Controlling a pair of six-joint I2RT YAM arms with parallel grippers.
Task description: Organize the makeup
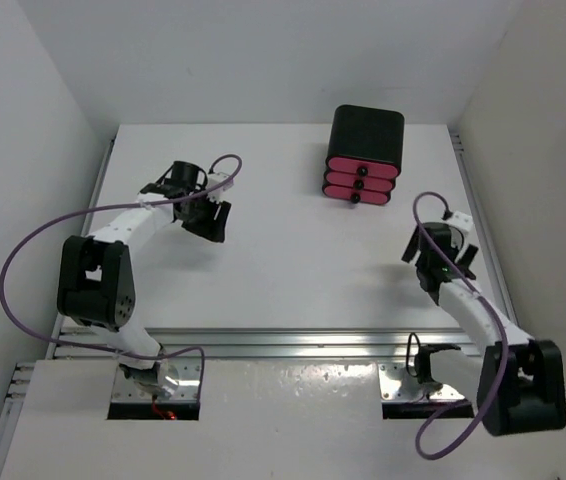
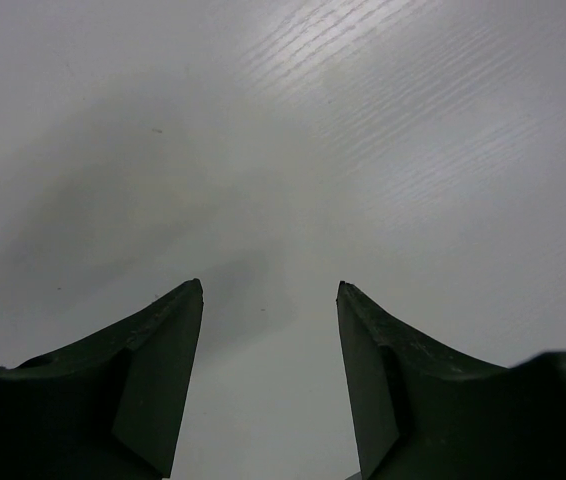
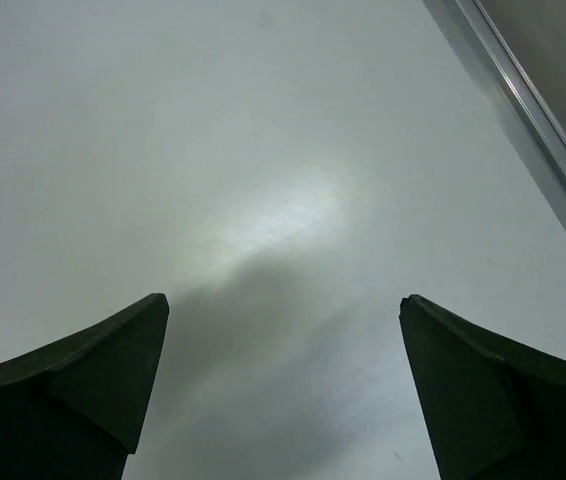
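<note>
two arms, one box, both grippers empty: you work over one white table (image 1: 283, 270), with one black box (image 1: 367, 135) standing toward its far side, right of centre. the box carries three pink drawers (image 1: 361, 181) stacked one above another, their fronts flush, each with one dark knob.

your left gripper (image 1: 209, 222) hangs to the left of the box and a little nearer the arm bases, well apart from it. in the left wrist view its two fingers (image 2: 153, 370) stand parted with only bare tabletop between them. it is released and grasps nothing.

your right gripper (image 1: 443, 262) hangs to the right of the box and nearer the arm bases, also well apart from it. in the right wrist view its two fingers (image 3: 83, 370) are spread wide, again with bare tabletop between them. one metal rail (image 3: 523, 110) runs along the table edge on the far side of this gripper from the box. this gripper is released too and holds nothing.

as for the makeup, none of the three views shows where it lies relative to the box, so you cannot tell its place from here.
</note>
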